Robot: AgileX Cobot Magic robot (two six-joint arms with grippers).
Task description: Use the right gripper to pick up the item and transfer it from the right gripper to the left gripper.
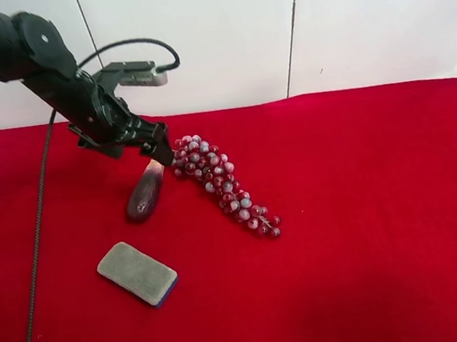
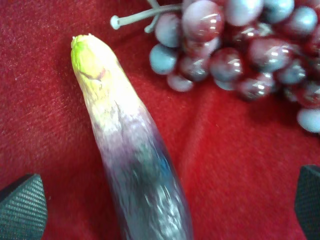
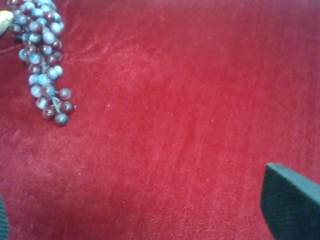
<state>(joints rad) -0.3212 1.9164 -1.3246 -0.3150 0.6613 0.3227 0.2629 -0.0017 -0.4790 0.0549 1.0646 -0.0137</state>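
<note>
The item (image 1: 144, 196), a glossy dark purple piece with a pale tan tip, lies on the red cloth (image 1: 366, 204) beside the grape bunch (image 1: 217, 181). The left gripper (image 1: 155, 149), on the arm with the silver cylinder and black cable, hovers at the item's tan tip. In the left wrist view the item (image 2: 135, 165) lies between the open left gripper (image 2: 165, 205), whose fingers stand clear of it. The right gripper (image 3: 150, 220) is open and empty over bare cloth, with the grape bunch (image 3: 42, 60) ahead. The right arm is out of the exterior high view.
A flat grey sponge (image 1: 138, 273) lies on the cloth in front of the item. The grape bunch (image 2: 240, 50) touches or nearly touches the item's tip end. A white wall stands behind the table. A black cable (image 1: 40, 236) hangs along the exterior high view's left.
</note>
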